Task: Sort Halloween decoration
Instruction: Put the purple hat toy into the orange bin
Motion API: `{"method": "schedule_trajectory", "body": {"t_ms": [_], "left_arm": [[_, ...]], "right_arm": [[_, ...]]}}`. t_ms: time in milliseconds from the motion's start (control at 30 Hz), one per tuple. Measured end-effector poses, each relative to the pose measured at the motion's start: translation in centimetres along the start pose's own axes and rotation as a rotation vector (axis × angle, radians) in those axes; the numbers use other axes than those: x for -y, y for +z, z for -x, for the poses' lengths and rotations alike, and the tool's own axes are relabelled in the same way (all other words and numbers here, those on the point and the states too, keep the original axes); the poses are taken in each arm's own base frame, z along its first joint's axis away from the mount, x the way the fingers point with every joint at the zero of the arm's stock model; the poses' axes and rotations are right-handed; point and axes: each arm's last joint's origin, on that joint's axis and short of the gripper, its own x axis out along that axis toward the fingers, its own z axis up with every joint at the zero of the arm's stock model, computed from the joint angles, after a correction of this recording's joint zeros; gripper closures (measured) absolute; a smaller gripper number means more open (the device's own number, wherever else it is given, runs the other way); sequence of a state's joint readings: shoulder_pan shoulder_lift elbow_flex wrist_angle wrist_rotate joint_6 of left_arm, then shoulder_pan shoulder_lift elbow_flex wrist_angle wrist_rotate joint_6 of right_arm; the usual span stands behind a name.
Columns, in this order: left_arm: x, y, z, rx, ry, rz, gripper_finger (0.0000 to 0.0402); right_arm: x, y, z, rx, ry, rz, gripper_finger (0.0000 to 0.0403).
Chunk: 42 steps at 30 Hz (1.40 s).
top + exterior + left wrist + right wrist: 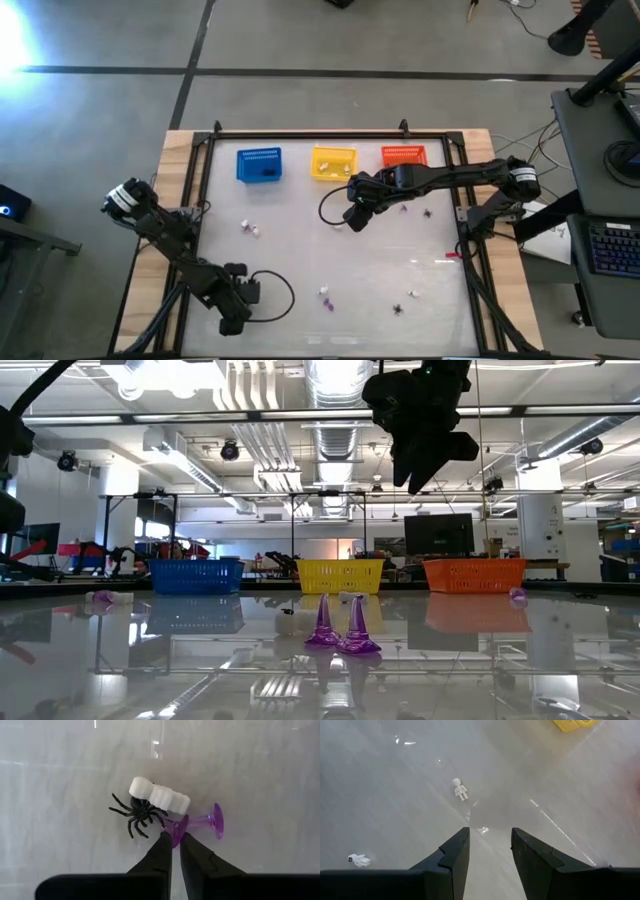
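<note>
Just beyond the left gripper, fingers together, lie a purple trinket, black spider and white piece; the right gripper hangs fingers apart.

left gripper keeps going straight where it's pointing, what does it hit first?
Likely the purple trinket right at the tips of the left gripper, fingers nearly shut. Just past it lie the black spider and a white piece. Depth to the table is unclear.

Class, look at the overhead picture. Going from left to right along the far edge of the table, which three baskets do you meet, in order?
Blue basket → yellow basket → orange-red basket.
</note>
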State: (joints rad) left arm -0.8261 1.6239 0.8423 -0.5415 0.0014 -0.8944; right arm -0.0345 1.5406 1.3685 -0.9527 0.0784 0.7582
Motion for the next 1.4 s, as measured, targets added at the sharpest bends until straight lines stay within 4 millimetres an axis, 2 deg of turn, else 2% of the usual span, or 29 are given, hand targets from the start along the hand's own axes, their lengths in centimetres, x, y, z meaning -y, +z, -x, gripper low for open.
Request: {"method": "schedule_trajectory", "body": {"t_ms": [267,533,767,967,1200,1400], "left_arm": [[-0.1,-0.2,1.9,0.017,-0.052,0.029,0.0401],[-1.3,-0.6,5.5,0.114,-0.026,0.071,0.0401],[-4.1,-0.3,9.0,0.291,0.073,0.115,0.0402],[-6.6,0.7,11.5,0.426,0.125,0.131,0.0401],[-9.4,2.0,12.7,0.476,0.199,0.103,0.0401],[-11.9,3.6,13.2,0.505,0.280,0.081,0.0401]], "right_arm": [[0.0,0.0,0.0,0.000,0.000,0.000,0.0266],[0.0,0.0,0.0,0.001,0.000,0.036,0.0266],[-0.1,0.2,0.0,0.011,0.017,0.059,0.0266],[-1.5,0.6,0.1,0.109,0.118,0.079,0.0266],[-2.5,1.9,0.4,0.239,0.227,0.043,0.0266],[-2.9,3.2,0.9,0.332,0.331,-0.086,0.0266]]}}
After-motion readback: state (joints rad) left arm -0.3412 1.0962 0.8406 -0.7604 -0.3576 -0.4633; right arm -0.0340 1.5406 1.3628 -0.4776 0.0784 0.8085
